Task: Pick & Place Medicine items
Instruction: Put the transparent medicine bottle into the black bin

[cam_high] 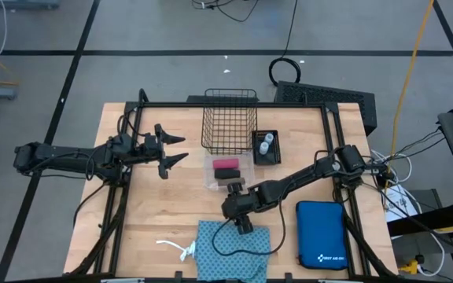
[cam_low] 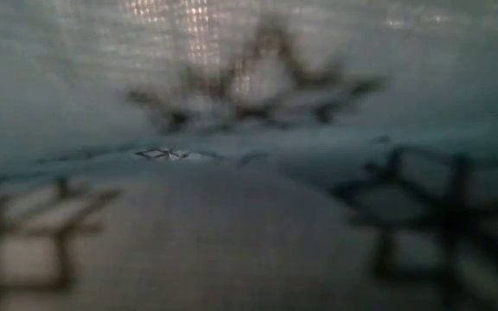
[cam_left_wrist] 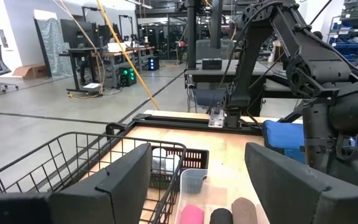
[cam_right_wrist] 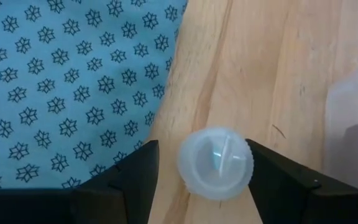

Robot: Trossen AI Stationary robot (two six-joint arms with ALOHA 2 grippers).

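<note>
— So, where is the little bottle (cam_right_wrist: 216, 163)?
— It is stood on the table (cam_right_wrist: 278, 62), just beside the cloth (cam_right_wrist: 61, 81). It is ringed by the right gripper (cam_right_wrist: 202, 152), half wide, not pinched yet.
— What is left?
— Most of it, probably. Two bottles (cam_high: 266, 143) and the rolls (cam_high: 226, 168) are kept in trays. The left gripper (cam_high: 173, 149) is held wide, empty, near the basket (cam_high: 229, 120). Open room is left around the bottle, except on the cloth side.

Blue case (cam_high: 321, 233): I see a white logo with lettering, too small for me to read.
Elsewhere: nothing I can read.
</note>
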